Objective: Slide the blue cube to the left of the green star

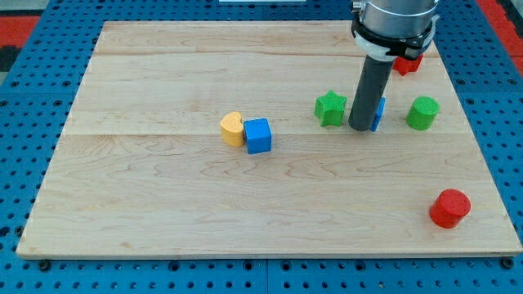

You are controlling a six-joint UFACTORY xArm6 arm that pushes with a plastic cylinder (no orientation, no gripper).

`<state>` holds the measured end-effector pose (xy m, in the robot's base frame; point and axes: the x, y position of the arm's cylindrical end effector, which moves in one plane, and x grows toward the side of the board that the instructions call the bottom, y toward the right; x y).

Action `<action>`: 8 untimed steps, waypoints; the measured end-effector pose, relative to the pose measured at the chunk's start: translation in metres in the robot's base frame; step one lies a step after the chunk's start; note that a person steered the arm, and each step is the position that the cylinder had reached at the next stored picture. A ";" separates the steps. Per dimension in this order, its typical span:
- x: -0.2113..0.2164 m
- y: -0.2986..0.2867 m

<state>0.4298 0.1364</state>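
No legible text or labels anywhere

The grey-collared arm [394, 24] drops in from the view's top right, straight dark rod upright, my tip [360, 128] planted down on the bench.

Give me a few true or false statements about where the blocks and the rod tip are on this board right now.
1. The blue cube touches the yellow heart. True.
2. My tip is pressed against the blue cube. False: it stands well to the view's right of it, just right of the green star.
3. The blue cube lies to the view's left of the green star. True, though lower in the view and well apart from it.
4. The red cylinder sits at the view's top left. False: it is at the bottom right.
5. A second blue block is partly hidden behind the rod. True.
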 end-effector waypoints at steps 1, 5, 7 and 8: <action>0.000 0.000; 0.062 -0.054; 0.042 -0.163; 0.024 -0.182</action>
<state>0.4541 -0.0453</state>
